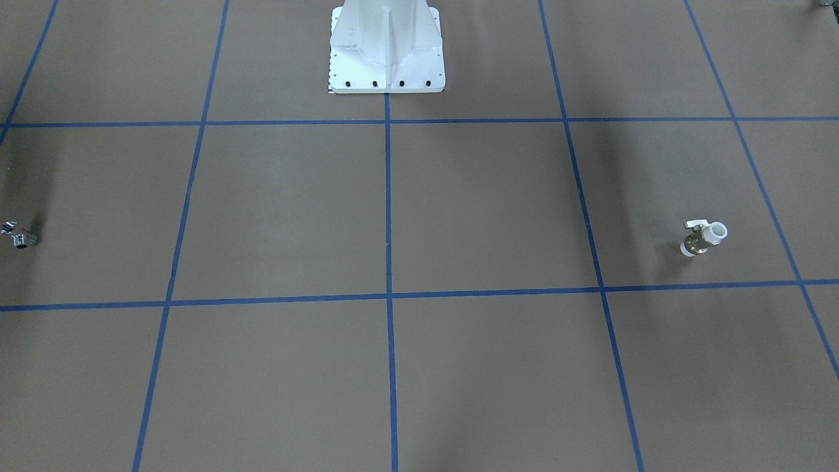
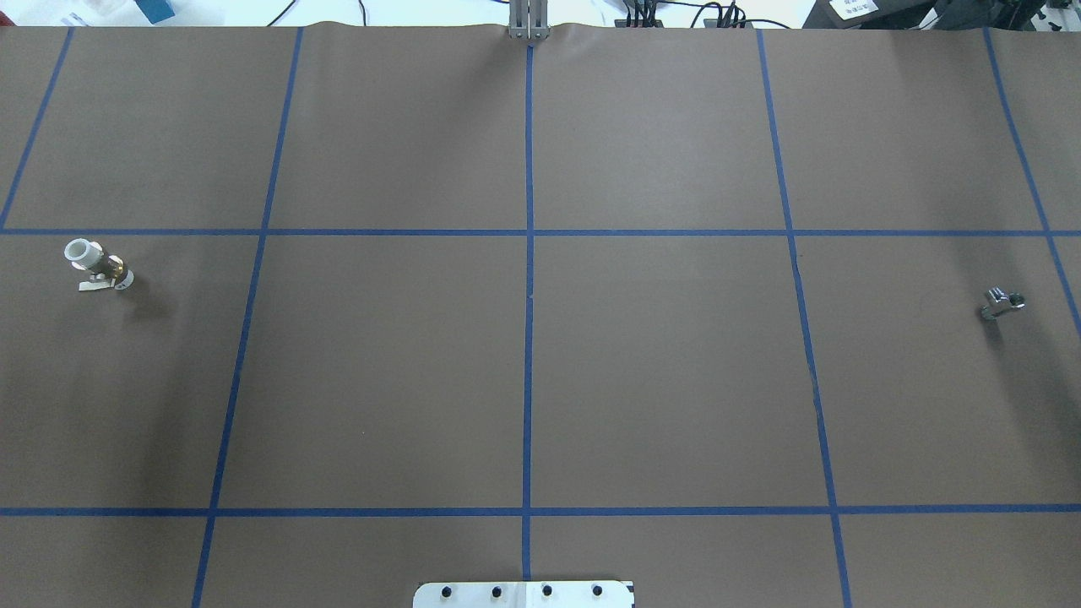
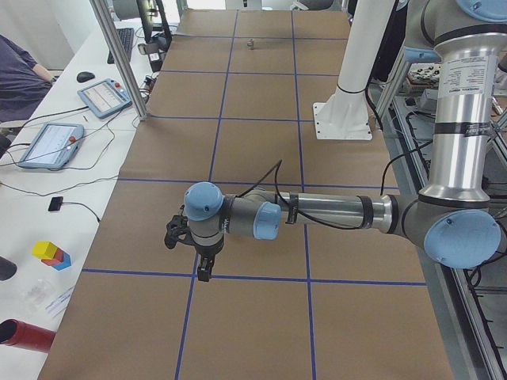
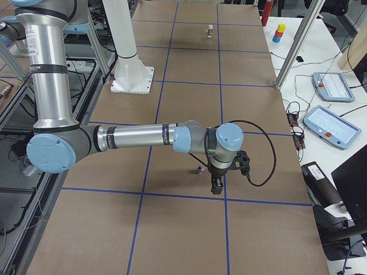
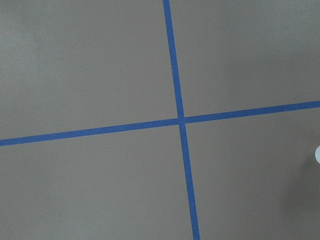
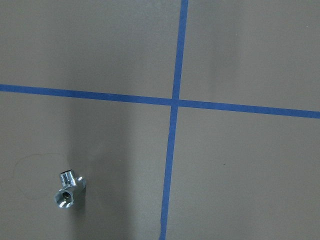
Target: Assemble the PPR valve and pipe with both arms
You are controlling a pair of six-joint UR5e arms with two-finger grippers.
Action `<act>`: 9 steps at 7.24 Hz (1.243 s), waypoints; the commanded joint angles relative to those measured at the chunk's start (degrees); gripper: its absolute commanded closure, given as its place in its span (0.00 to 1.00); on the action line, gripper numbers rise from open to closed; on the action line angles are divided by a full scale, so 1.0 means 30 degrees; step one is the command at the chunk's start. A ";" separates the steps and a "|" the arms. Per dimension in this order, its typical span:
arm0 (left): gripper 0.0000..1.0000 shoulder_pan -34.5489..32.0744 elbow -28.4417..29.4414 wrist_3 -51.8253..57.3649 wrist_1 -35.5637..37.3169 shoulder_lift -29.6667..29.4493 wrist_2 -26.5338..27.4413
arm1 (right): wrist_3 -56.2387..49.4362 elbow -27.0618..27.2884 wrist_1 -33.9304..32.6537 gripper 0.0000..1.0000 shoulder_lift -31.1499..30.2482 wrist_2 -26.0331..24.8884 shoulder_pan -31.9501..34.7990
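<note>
The PPR valve [image 1: 702, 237], brass with white ends and a white lever, lies on the brown table at the robot's far left; it also shows in the overhead view [image 2: 97, 266] and far off in the right side view [image 4: 210, 30]. The silver pipe [image 1: 21, 237] lies at the far right, also seen from overhead [image 2: 1002, 303] and in the right wrist view [image 6: 69, 189]. My left gripper [image 3: 203, 273] hangs above the table's left end. My right gripper [image 4: 216, 188] hangs just beside the pipe [image 4: 200, 169]. Both show only in side views, so I cannot tell whether they are open or shut.
The white robot pedestal [image 1: 387, 52] stands at the table's middle back edge. Blue tape lines [image 2: 529, 295] divide the brown table into squares. A bench along one side carries tablets [image 3: 49, 144], cables and coloured blocks [image 4: 280, 31]. An aluminium post [image 3: 120, 59] stands by the table's edge.
</note>
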 commanded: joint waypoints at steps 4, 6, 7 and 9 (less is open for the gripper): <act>0.00 0.0023 -0.0098 0.0028 -0.0070 0.0050 -0.0140 | 0.0059 0.0598 -0.0029 0.00 -0.0287 0.0126 0.0046; 0.00 0.0083 -0.0186 -0.0146 -0.0128 0.0079 -0.0024 | 0.0030 0.0807 -0.0029 0.00 -0.0552 0.0097 0.0046; 0.00 0.0111 -0.0245 -0.0263 -0.0187 -0.0095 -0.0082 | 0.0001 0.0779 -0.0029 0.00 -0.0552 0.0155 0.0046; 0.00 0.0112 -0.1323 -0.0089 -0.0245 0.0075 -0.0228 | 0.0000 0.0838 -0.0029 0.00 -0.0581 0.0186 0.0046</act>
